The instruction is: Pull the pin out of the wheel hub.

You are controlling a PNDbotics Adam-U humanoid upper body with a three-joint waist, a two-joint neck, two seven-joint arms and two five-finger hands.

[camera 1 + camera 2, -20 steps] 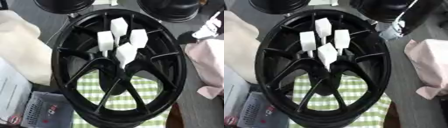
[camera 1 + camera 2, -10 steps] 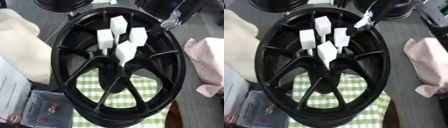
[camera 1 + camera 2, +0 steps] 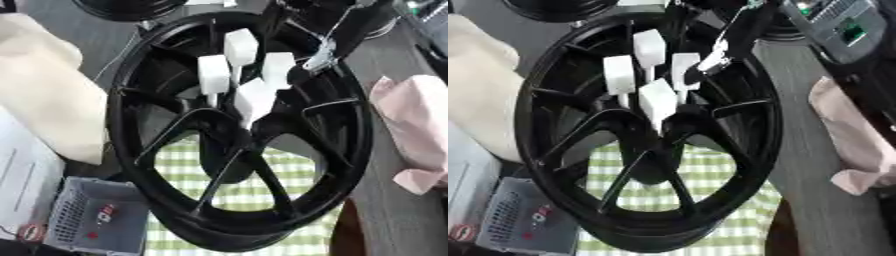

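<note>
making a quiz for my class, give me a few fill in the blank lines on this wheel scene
1. The wheel hub is coloured ____.
2. The pins standing in the hub have blocky heads coloured ____.
3. The cloth under the hub is checked white and ____.
4. The robot hand reaches in from the upper ____.

Missing words: black; white; green; right

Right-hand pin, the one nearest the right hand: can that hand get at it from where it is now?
Probably yes. The right hand is already beside that white pin above the wheel hub, and nothing lies between them.
</note>
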